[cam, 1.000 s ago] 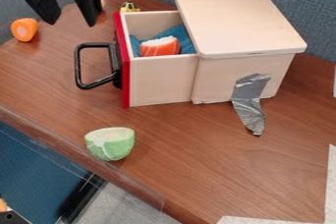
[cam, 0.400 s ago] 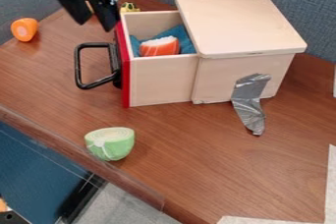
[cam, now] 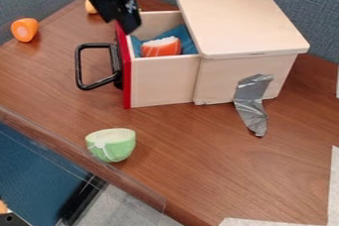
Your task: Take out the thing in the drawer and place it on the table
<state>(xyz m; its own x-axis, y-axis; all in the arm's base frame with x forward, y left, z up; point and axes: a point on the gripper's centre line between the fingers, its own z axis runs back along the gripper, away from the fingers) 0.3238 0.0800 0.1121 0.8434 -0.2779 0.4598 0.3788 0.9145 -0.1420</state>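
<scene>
Beside the near edge of the brown wooden table (cam: 198,155) sits a green rounded toy piece with a pale flat top (cam: 111,144), probably set there to leave the drawer's surroundings free. Farther in, a silver tape strip (cam: 251,105) runs from the pale wooden box (cam: 245,76) down to the table, likely to anchor it. The red-fronted wooden drawer (cam: 162,81), its black looped handle (cam: 81,66) towards the table's left edge, stands open, which gives access from above. Inside, the orange-and-white toy piece (cam: 161,47) rests on a crumpled blue cloth (cam: 177,33), perhaps there as padding; it has yet to be taken out. The black gripper (cam: 120,25) is over the drawer's far front corner, apart from the toy; it is open. An orange rounded toy piece (cam: 25,29) lies by the table's left edge, out of the way. No label or writing is readable on the box, drawer or toys.
</scene>
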